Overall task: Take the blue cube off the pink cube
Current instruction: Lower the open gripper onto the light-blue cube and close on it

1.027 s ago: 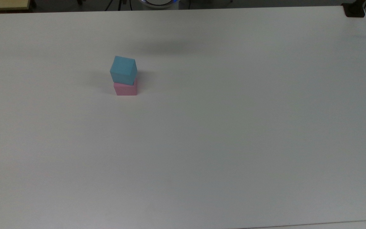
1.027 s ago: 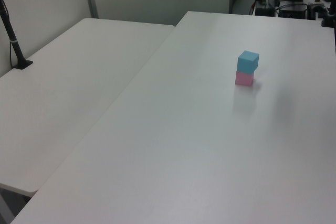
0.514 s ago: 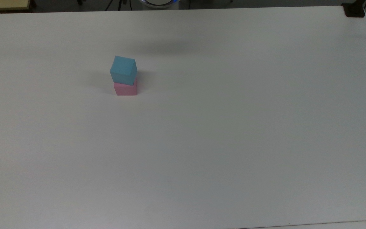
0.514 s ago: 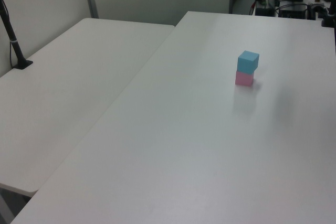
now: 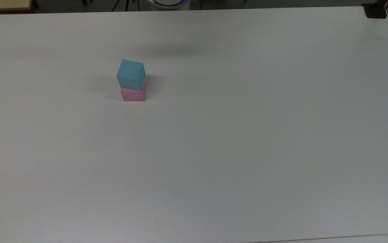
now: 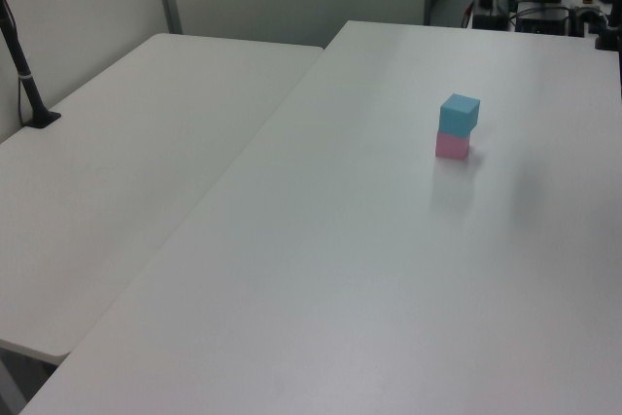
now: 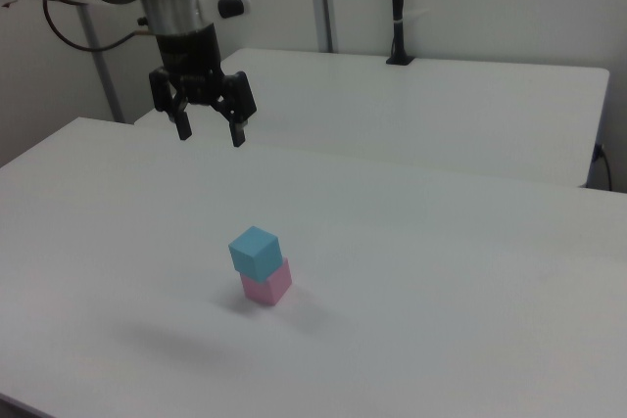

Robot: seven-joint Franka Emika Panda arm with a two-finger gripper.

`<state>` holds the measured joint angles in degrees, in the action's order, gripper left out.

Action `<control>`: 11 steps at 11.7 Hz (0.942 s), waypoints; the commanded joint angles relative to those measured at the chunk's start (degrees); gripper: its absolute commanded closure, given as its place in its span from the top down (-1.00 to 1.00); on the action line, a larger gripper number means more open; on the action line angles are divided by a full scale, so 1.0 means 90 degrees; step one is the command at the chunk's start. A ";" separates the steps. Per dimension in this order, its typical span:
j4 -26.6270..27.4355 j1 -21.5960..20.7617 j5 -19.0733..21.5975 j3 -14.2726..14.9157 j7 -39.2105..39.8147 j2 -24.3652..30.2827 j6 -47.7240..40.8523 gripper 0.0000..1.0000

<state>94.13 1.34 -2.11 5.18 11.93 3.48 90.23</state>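
The blue cube (image 5: pixel 131 74) (image 6: pixel 459 113) (image 7: pixel 255 250) sits on top of the pink cube (image 5: pixel 133 95) (image 6: pixel 452 146) (image 7: pixel 267 285), turned a little relative to it. The stack stands on the white table (image 5: pixel 248 135). In the right view my gripper (image 7: pixel 209 134) hangs high above the table, up and to the right view's left of the stack, well clear of it. Its two fingers are spread apart with nothing between them.
A second white table (image 6: pixel 117 172) adjoins along one side. A black pole (image 7: pixel 397 7) stands clamped on that table, also seen as a black pole (image 6: pixel 24 75) in the left view. A black clamp (image 5: pixel 375 10) sits at the table's far corner.
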 commanded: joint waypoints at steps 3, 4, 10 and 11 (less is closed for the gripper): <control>0.0828 0.0251 -0.0030 0.0088 0.1333 0.0082 -0.0104 1.00; 0.1053 0.0261 -0.0020 0.0098 0.0935 0.0043 0.0022 1.00; 0.2383 0.0144 -0.0030 0.0088 -0.1109 -0.0415 0.2630 1.00; 0.2364 0.0144 -0.0030 0.0078 -0.1120 -0.0542 0.2757 1.00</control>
<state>114.89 3.41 -2.14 5.77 4.31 -0.04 112.14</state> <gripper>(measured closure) 0.000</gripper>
